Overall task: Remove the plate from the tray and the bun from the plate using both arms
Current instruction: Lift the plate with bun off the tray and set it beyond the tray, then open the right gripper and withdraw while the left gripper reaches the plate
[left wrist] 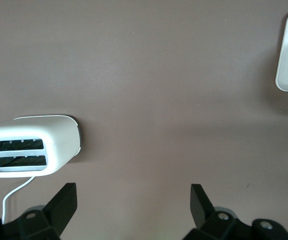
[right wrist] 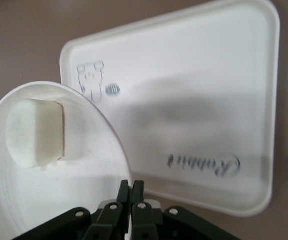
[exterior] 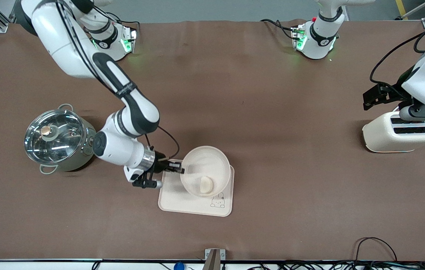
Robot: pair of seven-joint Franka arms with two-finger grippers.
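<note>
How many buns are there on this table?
1. The bun lies in the plate, which the right gripper holds tilted above the tray. Nothing shows in the toaster slots; the pot could hide more.

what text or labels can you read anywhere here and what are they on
"Rabbit": script word on the tray, seen upside down in the right wrist view.
Small round mark beside the tray's rabbit drawing: too small to read.
Lettering on the right arm: too small to read.

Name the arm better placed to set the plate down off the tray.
Right. The right gripper is already shut on the plate rim, holding it tilted over the tray with the bun inside. The left gripper waits open above the toaster.
</note>
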